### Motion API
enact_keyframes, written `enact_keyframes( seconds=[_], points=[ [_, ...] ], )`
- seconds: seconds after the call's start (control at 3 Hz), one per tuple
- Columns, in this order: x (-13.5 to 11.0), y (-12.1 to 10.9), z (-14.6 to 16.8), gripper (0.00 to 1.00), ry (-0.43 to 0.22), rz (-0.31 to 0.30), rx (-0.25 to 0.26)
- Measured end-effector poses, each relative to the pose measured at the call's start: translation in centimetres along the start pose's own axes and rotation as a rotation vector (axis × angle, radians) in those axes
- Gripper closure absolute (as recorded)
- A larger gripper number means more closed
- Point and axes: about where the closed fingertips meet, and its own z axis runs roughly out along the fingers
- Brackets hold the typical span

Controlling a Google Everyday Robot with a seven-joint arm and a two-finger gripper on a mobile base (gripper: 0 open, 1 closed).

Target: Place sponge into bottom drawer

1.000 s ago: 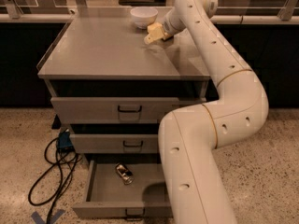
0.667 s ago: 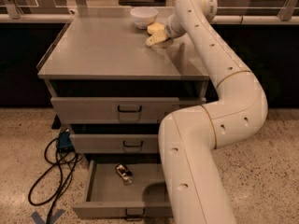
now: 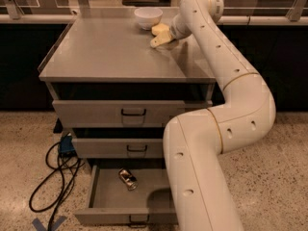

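Right now the gripper (image 3: 159, 38) sits low over the far right part of the cabinet top (image 3: 106, 52), well back from its near edge. The sponge (image 3: 160, 29) is at the gripper's tip, just right of the white bowl (image 3: 147, 17). Whether the gripper is pinching it, I cannot tell. Down below, the bottom drawer (image 3: 108, 198) stands pulled out towards me with a small can (image 3: 128, 178) lying inside. The thick arm (image 3: 202, 177) covers the drawer's right side, and cables (image 3: 53, 177) lie on the floor to the left.

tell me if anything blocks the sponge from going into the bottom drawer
Nothing visible does. The bottom drawer is open, with only a small can inside. The gripper is at the sponge on the cabinet top.
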Motion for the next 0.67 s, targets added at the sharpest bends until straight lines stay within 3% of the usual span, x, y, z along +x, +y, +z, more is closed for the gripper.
enact_keyframes(
  seconds=[0.67],
  points=[
    [-0.32, 0.01, -0.51, 0.66, 0.0, 0.0, 0.0]
  ],
)
